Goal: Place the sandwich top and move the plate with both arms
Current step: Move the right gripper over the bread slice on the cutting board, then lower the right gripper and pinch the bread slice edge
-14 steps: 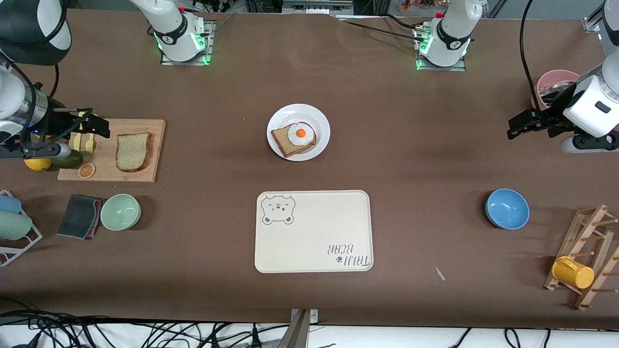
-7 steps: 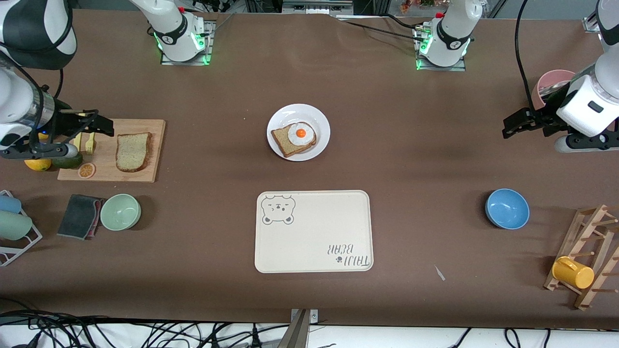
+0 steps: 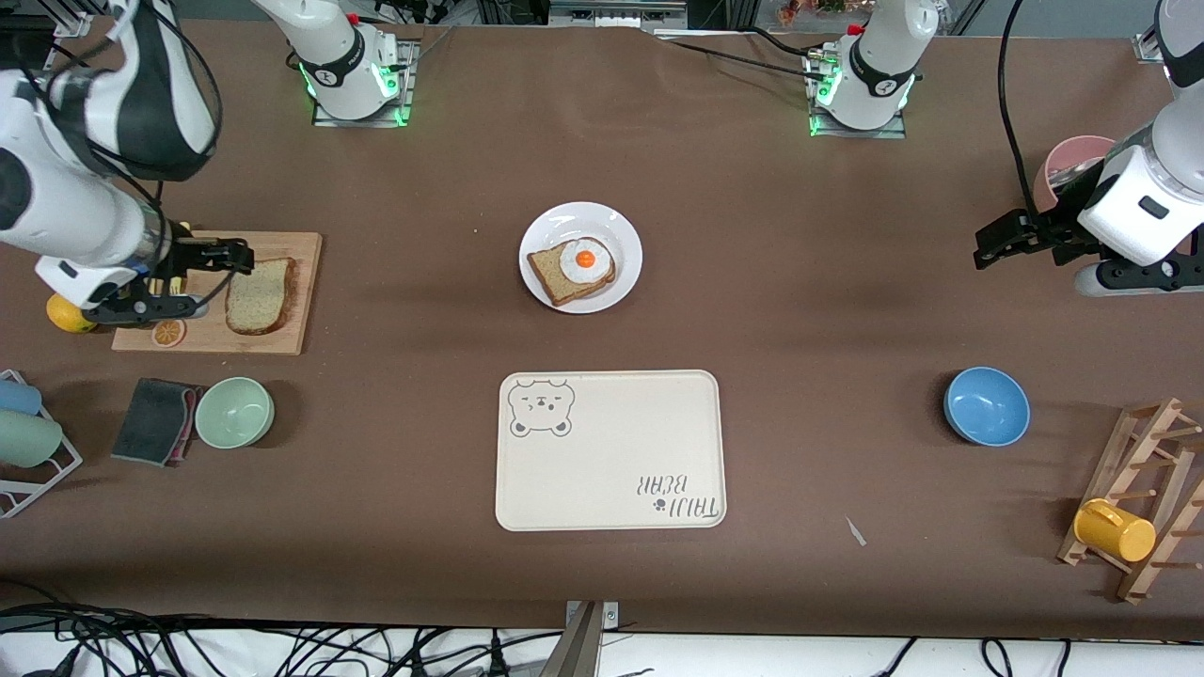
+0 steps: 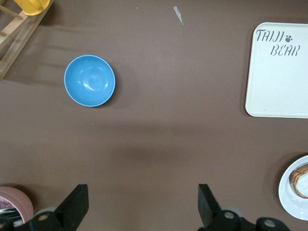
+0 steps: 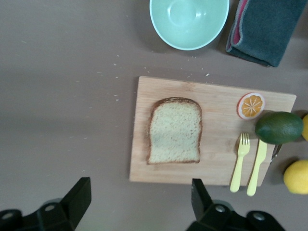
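While the right gripper [image 3: 240,256] hovers wide-fingered over the wooden cutting board [image 3: 306,291] beside the sandwich top [image 3: 259,296], the left gripper [image 3: 986,246] waits open above the brown table [image 3: 847,310]; the plate [image 3: 621,282] sits mid-table.

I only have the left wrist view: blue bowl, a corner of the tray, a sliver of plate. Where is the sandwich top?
Observer: The sandwich top lies flat on a wooden cutting board at the right arm's end of the table.
Operator: Is the right gripper on it?
Observer: No. The right gripper hangs open over the board, beside the slice, holding nothing.
Operator: What is on the plate?
Observer: The plate holds a bread slice with a fried egg; nothing covers it.
Operator: And my gripper?
Observer: The left gripper waits open over bare table near a pink cup.
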Controlling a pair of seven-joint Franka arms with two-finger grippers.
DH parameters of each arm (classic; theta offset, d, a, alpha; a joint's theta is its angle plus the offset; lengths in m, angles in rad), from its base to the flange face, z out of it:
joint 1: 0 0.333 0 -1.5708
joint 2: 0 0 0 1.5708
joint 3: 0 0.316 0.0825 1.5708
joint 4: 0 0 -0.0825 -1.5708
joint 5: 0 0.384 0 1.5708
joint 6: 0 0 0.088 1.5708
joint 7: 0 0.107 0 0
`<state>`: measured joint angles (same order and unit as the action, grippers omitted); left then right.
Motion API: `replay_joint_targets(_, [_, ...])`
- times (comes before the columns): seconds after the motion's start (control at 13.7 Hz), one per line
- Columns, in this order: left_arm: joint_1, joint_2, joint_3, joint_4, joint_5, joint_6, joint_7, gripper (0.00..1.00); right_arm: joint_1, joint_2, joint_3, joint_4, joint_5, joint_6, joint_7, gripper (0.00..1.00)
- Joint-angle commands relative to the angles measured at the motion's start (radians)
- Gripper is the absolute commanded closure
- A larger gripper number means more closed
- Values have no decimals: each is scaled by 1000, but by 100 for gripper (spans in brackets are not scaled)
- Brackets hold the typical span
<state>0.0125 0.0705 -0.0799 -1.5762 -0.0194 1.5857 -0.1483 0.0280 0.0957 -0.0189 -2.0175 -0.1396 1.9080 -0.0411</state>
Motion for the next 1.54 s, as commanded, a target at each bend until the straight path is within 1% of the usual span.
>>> replay_joint_targets(0.0, [-3,-11,2,10,-13,-21,-8,0,-8,-37,4,-183,-25,196,21,12])
replay_joint_targets(0.07, [-3,-11,0,10,-13,-21,-8,0,-7,-30,4,-252,-31,297,56,12])
replay_joint_targets(0.15, [-3,-11,-1,10,-13,-21,-10,0,-7,-10,4,-292,-46,369,84,12])
replay_joint_targets(0.22, [-3,-11,-1,10,-14,-21,-10,0,-7,19,4,-306,-73,409,95,12])
replay_joint_targets(0.37, [-2,-11,-4,10,-16,-23,-10,0,-8,74,2,-307,-158,449,131,13])
replay_joint_targets(0.51, [-3,-11,-6,10,-16,-35,-10,0,-8,120,-1,-307,-227,465,197,22])
replay_joint_targets(0.73, [-3,-11,-7,11,-17,-36,-45,0,-8,153,-3,-308,-313,499,242,24])
replay_joint_targets(0.8, [-3,-12,-8,12,-17,-36,-48,0,-8,168,-15,-308,-324,511,244,27])
replay_joint_targets(0.95, [-3,-17,-15,12,-17,-36,-48,0,-8,187,-32,-308,-325,540,244,27])
replay_joint_targets(1.24, [-3,-17,-20,12,-14,-43,-50,0,-8,199,-32,-308,-328,540,244,31])
replay_joint_targets(1.46, [-3,-17,-20,12,-13,-43,-50,0,-8,208,-32,-310,-328,540,253,36])
